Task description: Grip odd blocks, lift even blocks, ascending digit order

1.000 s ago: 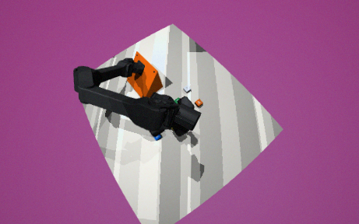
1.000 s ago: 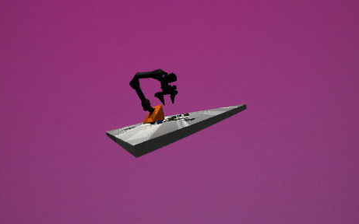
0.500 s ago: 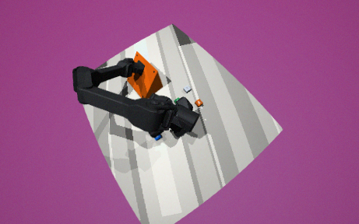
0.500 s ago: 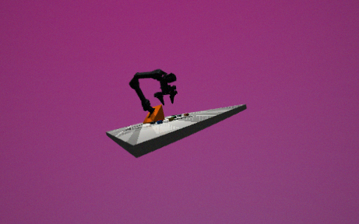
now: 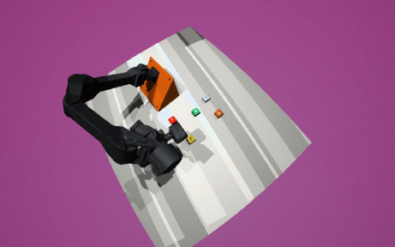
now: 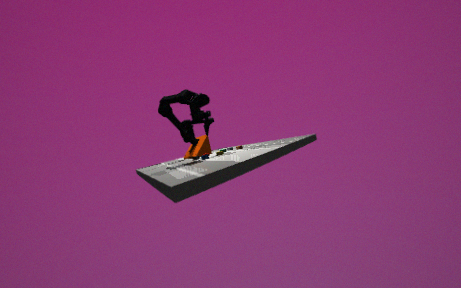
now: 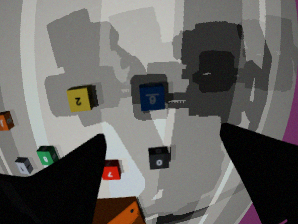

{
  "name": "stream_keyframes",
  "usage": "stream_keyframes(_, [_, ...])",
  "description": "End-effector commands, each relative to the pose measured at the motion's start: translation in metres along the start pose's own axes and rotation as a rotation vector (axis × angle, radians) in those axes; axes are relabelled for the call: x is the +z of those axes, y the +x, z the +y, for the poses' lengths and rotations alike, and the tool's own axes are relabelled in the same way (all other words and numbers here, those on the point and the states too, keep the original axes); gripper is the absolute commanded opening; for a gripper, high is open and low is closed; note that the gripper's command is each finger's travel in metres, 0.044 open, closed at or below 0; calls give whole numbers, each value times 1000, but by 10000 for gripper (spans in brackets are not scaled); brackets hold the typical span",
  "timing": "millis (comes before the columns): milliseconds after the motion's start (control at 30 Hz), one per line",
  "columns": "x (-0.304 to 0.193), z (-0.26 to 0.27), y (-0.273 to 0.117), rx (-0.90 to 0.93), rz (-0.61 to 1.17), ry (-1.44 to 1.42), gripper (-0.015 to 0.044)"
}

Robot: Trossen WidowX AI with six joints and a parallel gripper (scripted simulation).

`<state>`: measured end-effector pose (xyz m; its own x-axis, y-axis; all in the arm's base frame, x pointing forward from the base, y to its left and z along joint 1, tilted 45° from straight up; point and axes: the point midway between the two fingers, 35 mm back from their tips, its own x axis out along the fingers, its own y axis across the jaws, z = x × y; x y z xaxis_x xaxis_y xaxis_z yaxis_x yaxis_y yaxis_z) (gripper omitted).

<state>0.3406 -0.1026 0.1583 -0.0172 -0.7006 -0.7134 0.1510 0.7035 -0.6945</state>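
Observation:
My gripper (image 7: 165, 135) is open and empty, pointing down well above the table. Between and beyond its fingertips in the wrist view are a black block (image 7: 159, 159) showing 0 and a blue block (image 7: 152, 97) (image 6: 205, 157) with an underlined digit, too blurred to read surely. A yellow block (image 7: 80, 99) (image 5: 191, 139) shows 2. A red block (image 7: 111, 171) (image 5: 172, 120) seems to show 7. A green block (image 7: 47, 155) (image 5: 195, 111), a white block (image 7: 23, 165) (image 5: 206, 98) and an orange block (image 7: 5, 121) (image 5: 218, 113) have unclear digits. The arm hides the black and blue blocks in the top view.
The orange wedge-shaped base mount (image 5: 158, 87) (image 6: 201, 145) (image 7: 120, 212) stands near the red and black blocks. The striped table (image 5: 252, 129) (image 6: 254, 156) carries dark shadows of the arm. The table's edge lies beyond the right finger in the wrist view.

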Motion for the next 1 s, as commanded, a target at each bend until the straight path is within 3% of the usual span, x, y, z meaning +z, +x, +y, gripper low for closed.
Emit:
stream_keyframes(0, [-1,-1,1,-1,5,-7,400])
stream_keyframes(467, [-3,-2,1,-1,5,-7,400])
stream_keyframes(767, [-97,-6,0,-1,9,-11,400])
stream_keyframes(967, [-104,-6,4,0,9,-11,400])
